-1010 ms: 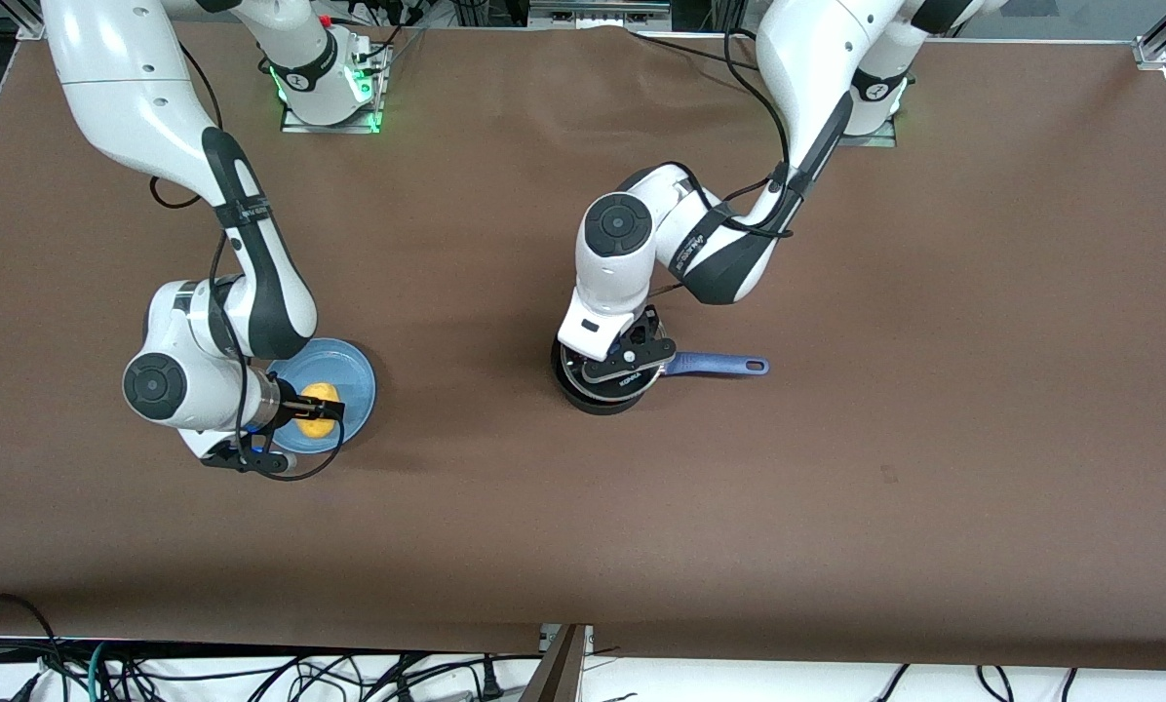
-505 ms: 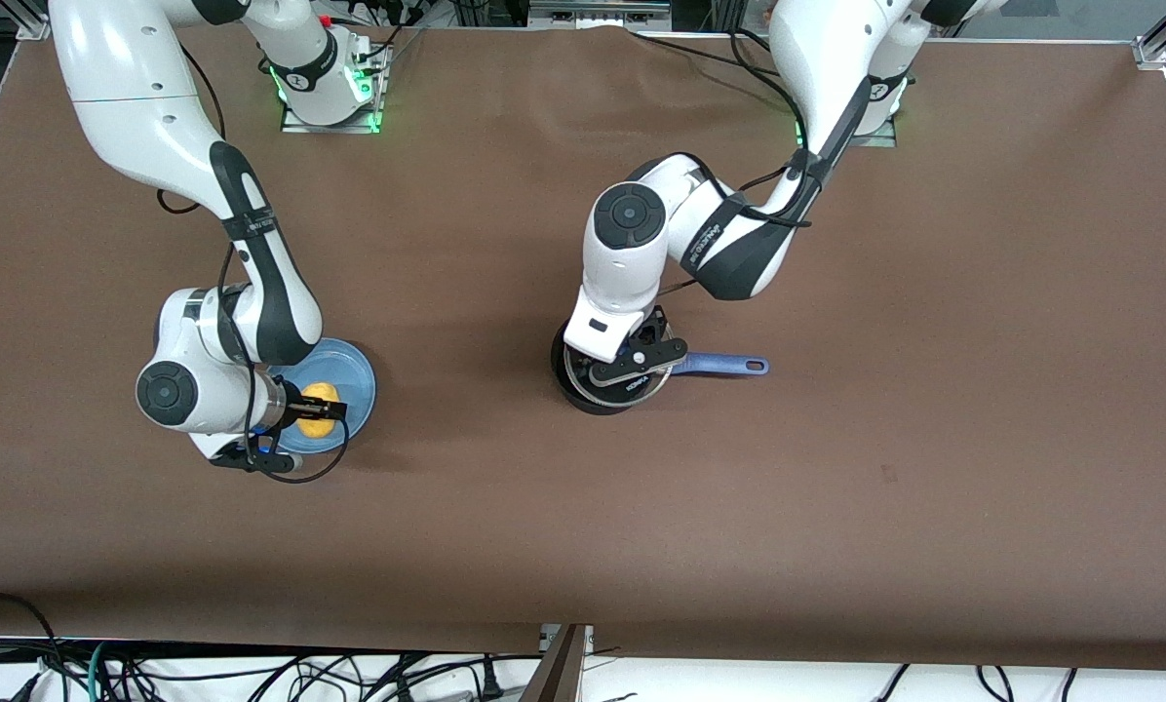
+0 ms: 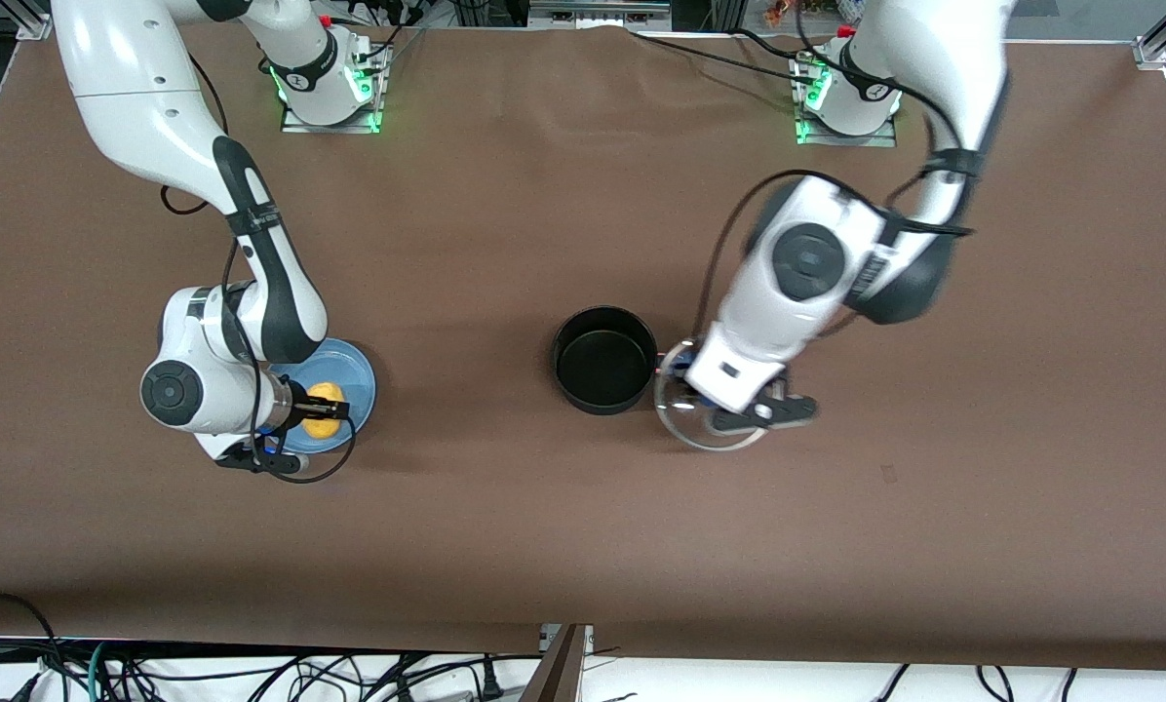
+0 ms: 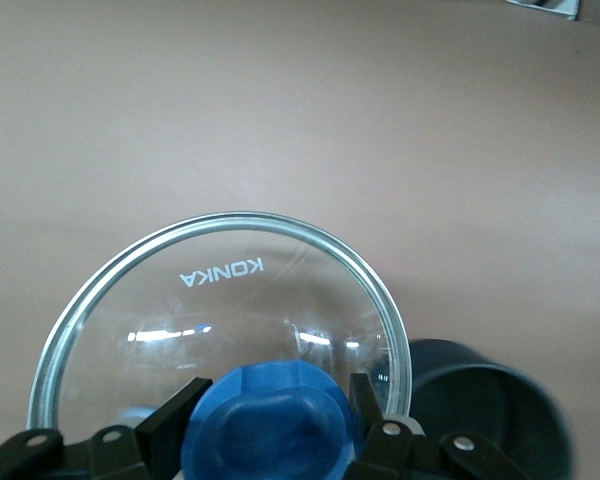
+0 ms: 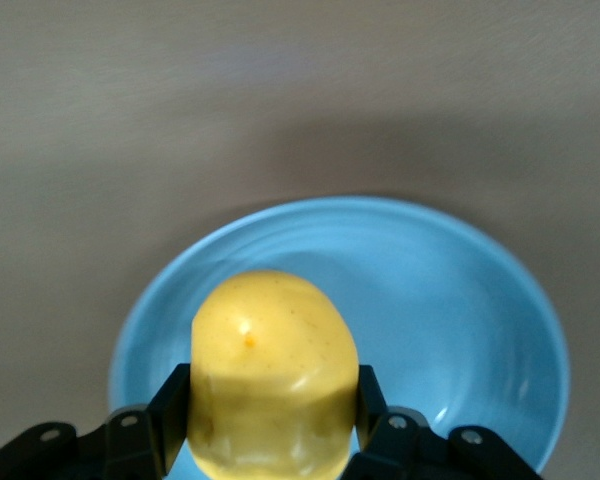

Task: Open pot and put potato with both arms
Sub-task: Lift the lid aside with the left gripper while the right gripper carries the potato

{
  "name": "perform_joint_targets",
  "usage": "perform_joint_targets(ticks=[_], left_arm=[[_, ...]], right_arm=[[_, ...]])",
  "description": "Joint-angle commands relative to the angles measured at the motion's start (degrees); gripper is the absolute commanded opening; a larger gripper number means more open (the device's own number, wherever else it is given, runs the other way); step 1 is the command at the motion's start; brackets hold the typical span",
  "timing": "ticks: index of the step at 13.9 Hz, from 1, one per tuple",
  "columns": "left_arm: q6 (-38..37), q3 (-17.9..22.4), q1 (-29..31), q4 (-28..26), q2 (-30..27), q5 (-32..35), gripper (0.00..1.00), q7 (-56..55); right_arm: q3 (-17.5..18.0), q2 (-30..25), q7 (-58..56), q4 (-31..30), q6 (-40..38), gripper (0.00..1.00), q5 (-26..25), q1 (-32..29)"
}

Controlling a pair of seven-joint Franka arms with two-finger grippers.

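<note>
The black pot (image 3: 603, 360) stands open at the table's middle; its blue handle is hidden under the left arm. It also shows in the left wrist view (image 4: 485, 412). My left gripper (image 3: 734, 414) is shut on the blue knob (image 4: 272, 425) of the glass lid (image 3: 690, 434), holding the lid beside the pot toward the left arm's end; the lid also shows in the left wrist view (image 4: 220, 300). My right gripper (image 3: 322, 409) is shut on the yellow potato (image 3: 324, 407) over the light-blue plate (image 3: 354, 375). The potato (image 5: 273, 375) sits between the fingers above the plate (image 5: 460, 320).
The brown table cover (image 3: 583, 546) spreads all around. The arms' bases (image 3: 330, 88) stand along the edge farthest from the front camera. Cables hang past the edge nearest that camera.
My left gripper has lifted the lid off the pot and carried it toward the left arm's end; the pot now stands open. The right gripper has stayed over the plate with the potato.
</note>
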Motion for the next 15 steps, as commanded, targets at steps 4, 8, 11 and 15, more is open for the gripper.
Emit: perform_joint_targets(ticks=[4,8,11,15], left_arm=[[4.41,-0.77,14.01,-9.89,-4.60,-4.19,0.58,27.14],[12.15,-0.68,22.98,-16.13,-3.47,-8.33,0.58,46.65],[15.32,-0.42,27.03,-17.28,-0.48,-12.02,0.59,58.18],[20.15,0.02,29.23,-20.53,1.89,-15.28,0.59,65.41]], right_arm=[[5.75,-1.59,23.99,7.30,-9.11,0.28,7.13,8.13],[8.49,0.34,38.85,11.34,-6.58,0.28,6.96,17.44],[8.58,2.19,43.80,12.67,0.54,0.28,7.48,21.67],[8.40,3.60,41.62,13.37,3.72,1.00,7.31,22.65]])
